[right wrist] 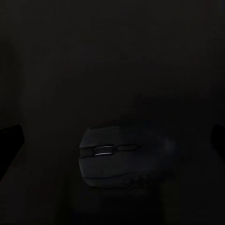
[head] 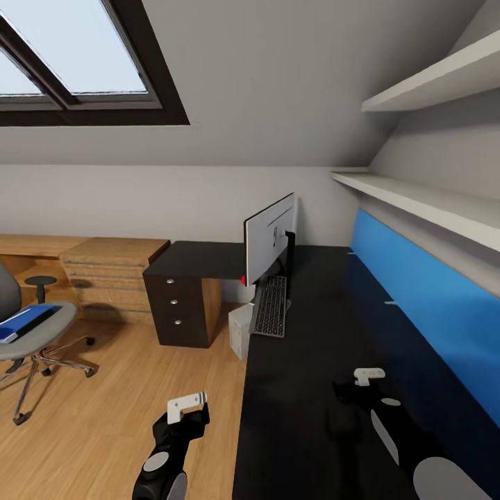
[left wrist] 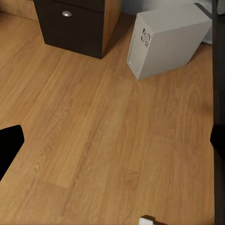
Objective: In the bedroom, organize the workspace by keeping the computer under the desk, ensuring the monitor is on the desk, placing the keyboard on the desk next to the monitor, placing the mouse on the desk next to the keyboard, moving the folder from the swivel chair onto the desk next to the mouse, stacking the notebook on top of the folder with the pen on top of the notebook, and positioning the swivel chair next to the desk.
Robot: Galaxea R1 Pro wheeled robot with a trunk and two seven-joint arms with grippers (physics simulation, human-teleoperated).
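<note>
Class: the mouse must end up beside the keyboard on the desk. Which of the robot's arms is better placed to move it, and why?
The right. Its gripper hangs over the desk with the mouse lying just ahead of its fingers; the left gripper is over the floor.

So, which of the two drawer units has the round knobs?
The dark drawer unit under the end of the black desk has round silver knobs. The light oak drawers beside it, against the wall, have long bar handles.

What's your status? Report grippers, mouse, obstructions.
Left gripper over the floor, right gripper over the desk, both open and empty. Mouse on desk beneath right gripper, ungrasped. Nothing blocking.
</note>
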